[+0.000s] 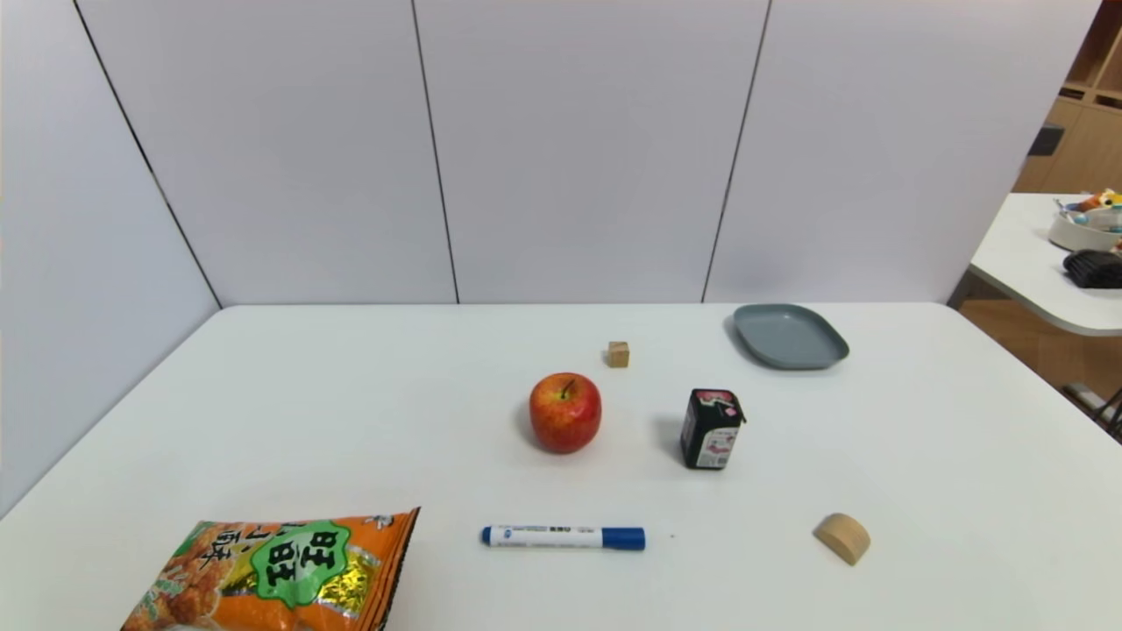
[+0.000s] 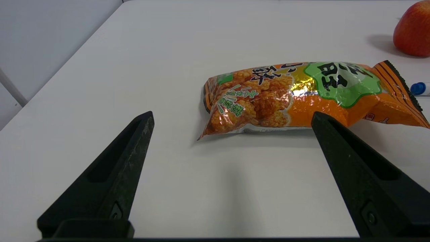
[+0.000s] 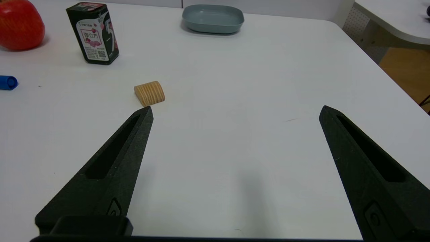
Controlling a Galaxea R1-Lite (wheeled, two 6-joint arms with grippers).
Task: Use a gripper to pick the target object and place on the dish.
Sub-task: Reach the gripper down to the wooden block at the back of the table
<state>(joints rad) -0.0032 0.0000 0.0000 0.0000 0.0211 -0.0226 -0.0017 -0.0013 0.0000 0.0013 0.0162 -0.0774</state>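
Nearest to us in the head view, the orange snack bag point(image 1: 280, 570) and the blue-capped marker point(image 1: 563, 536) are lying along the near edge of the bench point(image 1: 351, 394), with the apple point(image 1: 565, 412) beyond them as our landmark. The target object point(image 1: 619, 354), a tiny wooden cube with no long axis to align to, is sitting just behind the apple and slightly to its right; the dish point(image 1: 789, 337) is resting farther right of the apple, well apart from the cube. Neither arm is showing in the head view. The right end effector point(image 3: 235, 112) is hovering with its jaws spread wide and empty near the half-round block point(image 3: 149, 93), the dish ahead of it; the left end effector point(image 2: 231, 117), equally wide and empty, is facing the snack bag. We are judging the right arm the better choice, since cube and dish both lie on the apple's right side. Only the head view is showing the cube; the right wrist view is missing it but showing the carton point(image 3: 94, 32).
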